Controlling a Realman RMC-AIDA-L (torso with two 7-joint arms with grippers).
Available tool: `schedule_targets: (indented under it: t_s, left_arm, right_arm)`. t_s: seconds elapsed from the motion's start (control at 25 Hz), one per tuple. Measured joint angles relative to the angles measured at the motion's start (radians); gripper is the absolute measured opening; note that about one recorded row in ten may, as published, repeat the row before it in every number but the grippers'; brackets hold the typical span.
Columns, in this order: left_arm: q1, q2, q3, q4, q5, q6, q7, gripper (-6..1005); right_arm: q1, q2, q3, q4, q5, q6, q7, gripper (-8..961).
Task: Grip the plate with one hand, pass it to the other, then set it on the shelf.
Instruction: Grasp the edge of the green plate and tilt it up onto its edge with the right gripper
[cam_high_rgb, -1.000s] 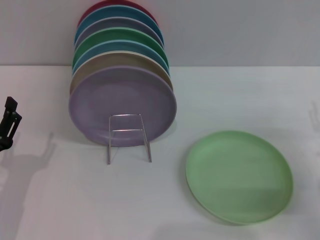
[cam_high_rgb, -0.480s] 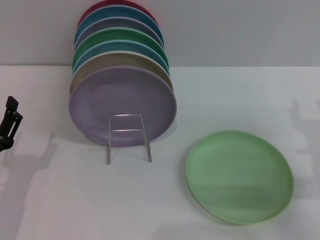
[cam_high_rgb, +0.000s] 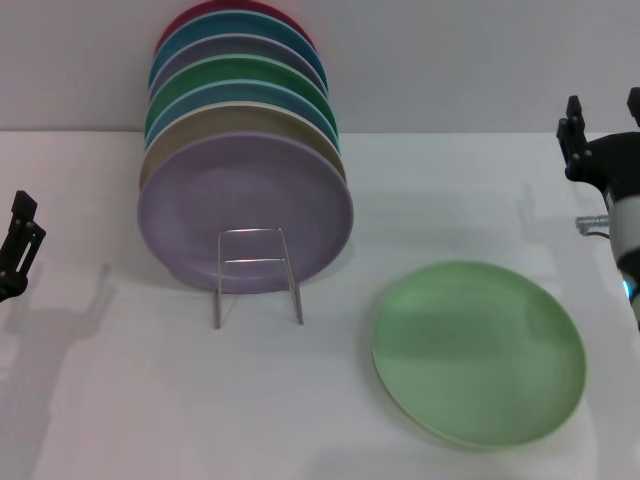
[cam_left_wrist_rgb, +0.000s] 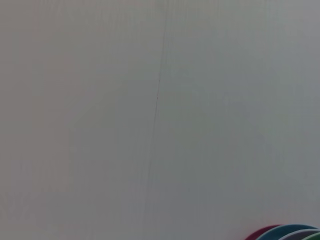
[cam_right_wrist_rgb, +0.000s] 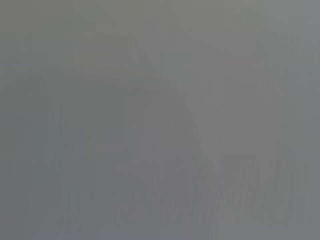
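Change since earlier: right gripper (cam_high_rgb: 603, 112) has swung into the head view at the far right edge, where a second ago only its shadow fell on the white table (cam_high_rgb: 120, 400); plate, rack and left arm sit as they did.
Right gripper: up high, beyond and to the right of the round, pale mint-green matte plate (cam_high_rgb: 479, 352), well apart from it; two dark fingers stand parted with a clear gap, holding nothing.
Left gripper: parked at the far left edge (cam_high_rgb: 18, 245), well to the left of the plate, only partly in shot, its fingers spread wide.
Plate: lying flat on the table, right of the thin silver wire plate rack (cam_high_rgb: 257, 272), touching nothing else.
Rack: upright looped front showing, already loaded behind with a row of standing plates, the lilac plate (cam_high_rgb: 245, 210) foremost and leaning on the loop.
Step in hand: by my read, the right arm's approach for the first grip, nothing grasped yet.
How to do it well: come down at the plate's near-right rim, one finger over and one under the shallow lip, and close firmly before lifting.
Why the rim: a flat matte plate offers no other purchase, and a shallow bite would likely slip.
Watch for: leaving rim free for the handover.
Wrist views: blank wall, bar plate tips (cam_left_wrist_rgb: 292, 233) in the left one.
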Motion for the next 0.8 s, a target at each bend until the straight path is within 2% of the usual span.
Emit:
schedule_targets:
  t_s: [0.04, 0.08, 0.12, 0.16, 0.2, 0.24, 0.28, 0.32, 0.36, 0.4, 0.44, 0.48, 0.52, 0.56, 0.6, 0.64, 0.72, 0.8]
  left_arm:
    - [0.0, 0.0, 0.0, 0.0, 0.0, 0.0, 0.0, 849]
    - [-0.001, 0.0, 0.0, 0.0, 0.0, -0.001, 0.0, 849]
    - [-0.003, 0.0, 0.0, 0.0, 0.0, -0.003, 0.0, 849]
    - [-0.003, 0.0, 0.0, 0.0, 0.0, -0.003, 0.0, 849]
    - [-0.006, 0.0, 0.0, 0.0, 0.0, -0.004, 0.0, 849]
    - [-0.006, 0.0, 0.0, 0.0, 0.0, -0.004, 0.0, 849]
    - [-0.007, 0.0, 0.0, 0.0, 0.0, -0.005, 0.0, 849]
    - [-0.01, 0.0, 0.0, 0.0, 0.0, -0.006, 0.0, 849]
    - [-0.01, 0.0, 0.0, 0.0, 0.0, -0.006, 0.0, 849]
    - [-0.012, 0.0, 0.0, 0.0, 0.0, -0.007, 0.0, 849]
    - [-0.012, 0.0, 0.0, 0.0, 0.0, -0.007, 0.0, 849]
    - [-0.013, 0.0, 0.0, 0.0, 0.0, -0.007, 0.0, 849]
    - [-0.014, 0.0, 0.0, 0.0, 0.0, -0.007, 0.0, 849]
    - [-0.014, 0.0, 0.0, 0.0, 0.0, -0.007, 0.0, 849]
    - [-0.017, 0.0, 0.001, 0.0, 0.0, -0.007, 0.0, 849]
    - [-0.017, 0.0, 0.001, 0.0, 0.0, -0.007, 0.0, 849]
    - [-0.021, -0.002, 0.006, 0.0, 0.0, -0.007, 0.0, 849]
    - [-0.023, -0.002, 0.007, 0.0, 0.0, -0.007, 0.0, 849]
  right_arm:
    - [0.0, 0.0, 0.0, 0.0, 0.0, 0.0, 0.0, 625]
    - [-0.018, -0.005, 0.039, 0.044, 0.0, 0.058, -0.033, 625]
    - [-0.06, -0.005, 0.147, 0.142, 0.002, 0.208, -0.122, 625]
    - [-0.06, -0.005, 0.147, 0.142, 0.002, 0.208, -0.122, 625]
    - [-0.105, 0.021, 0.275, 0.225, 0.006, 0.386, -0.241, 625]
    - [-0.105, 0.021, 0.275, 0.225, 0.006, 0.386, -0.241, 625]
    - [-0.128, 0.043, 0.348, 0.256, 0.008, 0.474, -0.299, 625]
    - [-0.176, 0.083, 0.497, 0.323, 0.01, 0.665, -0.407, 625]
    - [-0.176, 0.083, 0.497, 0.323, 0.01, 0.665, -0.407, 625]
    - [-0.203, 0.088, 0.582, 0.371, 0.015, 0.819, -0.438, 625]
    - [-0.203, 0.088, 0.582, 0.371, 0.015, 0.819, -0.438, 626]
    - [-0.214, 0.085, 0.623, 0.395, 0.015, 0.903, -0.435, 626]
    - [-0.218, 0.081, 0.717, 0.416, -0.002, 1.054, -0.397, 626]
    - [-0.218, 0.081, 0.717, 0.416, -0.002, 1.054, -0.397, 626]
    - [-0.206, 0.081, 0.816, 0.42, -0.06, 1.204, -0.343, 626]
    - [-0.206, 0.081, 0.816, 0.42, -0.06, 1.204, -0.343, 626]
    - [-0.165, 0.081, 0.927, 0.423, -0.215, 1.382, -0.222, 626]
    - [-0.152, 0.081, 0.944, 0.425, -0.262, 1.421, -0.187, 627]
